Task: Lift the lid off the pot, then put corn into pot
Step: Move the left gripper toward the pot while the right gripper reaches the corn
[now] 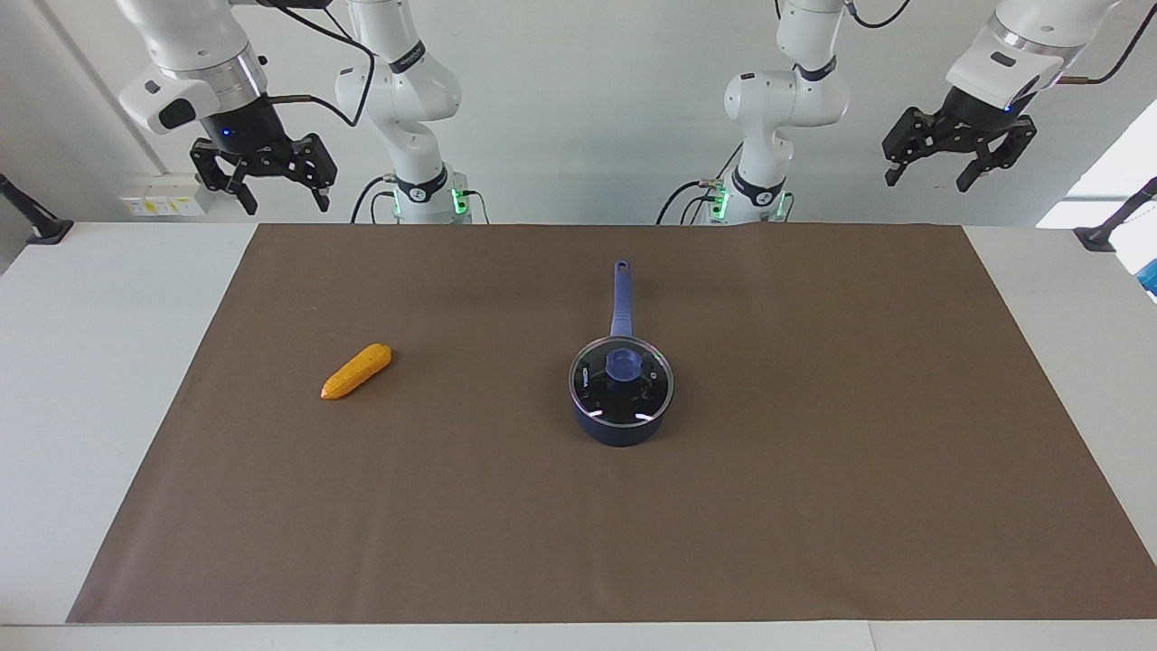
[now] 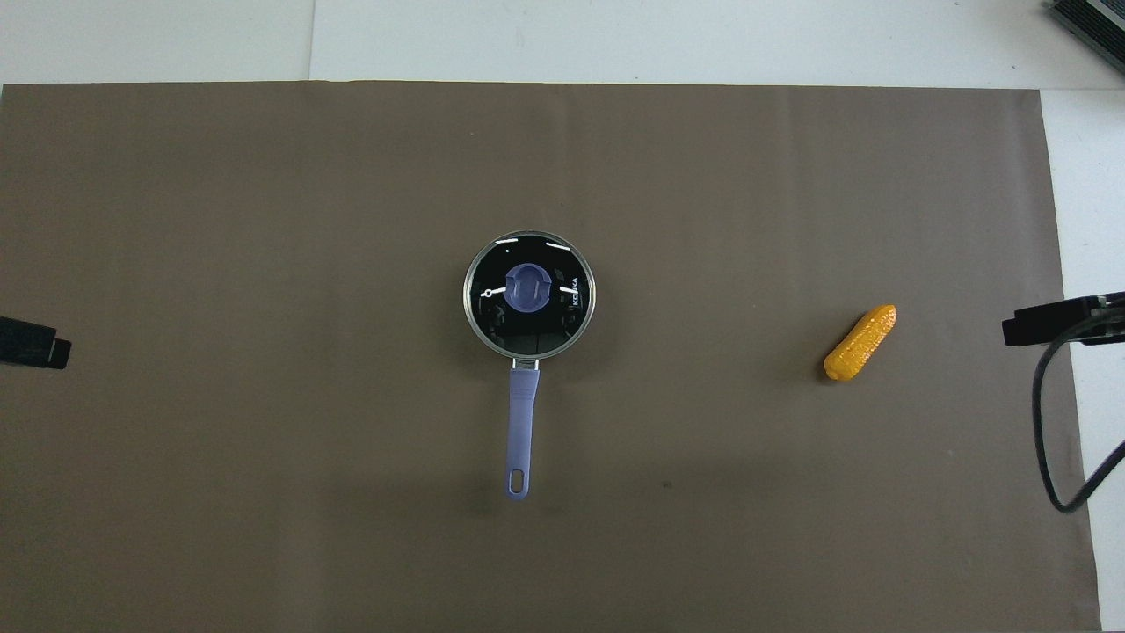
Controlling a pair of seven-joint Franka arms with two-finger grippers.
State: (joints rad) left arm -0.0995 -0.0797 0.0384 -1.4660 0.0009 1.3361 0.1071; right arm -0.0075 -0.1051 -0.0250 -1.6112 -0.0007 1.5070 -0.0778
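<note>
The dark blue pot (image 1: 622, 429) stands in the middle of the mat, its long blue handle (image 2: 522, 422) pointing toward the robots. On it rests the glass lid (image 1: 598, 391) (image 2: 497, 330) with its blue knob (image 2: 527, 288) at the centre. The orange-yellow corn (image 1: 357, 371) (image 2: 861, 343) lies on the mat toward the right arm's end, well apart from the pot. My right gripper (image 1: 287, 203) hangs open and high over the right arm's end. My left gripper (image 1: 928, 181) hangs open and high over the left arm's end. Neither holds anything.
A brown mat (image 1: 813, 497) covers most of the white table (image 1: 90, 362). Black stands sit at the table's two corners nearest the robots (image 1: 36, 226) (image 1: 1103, 235). A black cable (image 2: 1055, 440) loops at the right arm's end.
</note>
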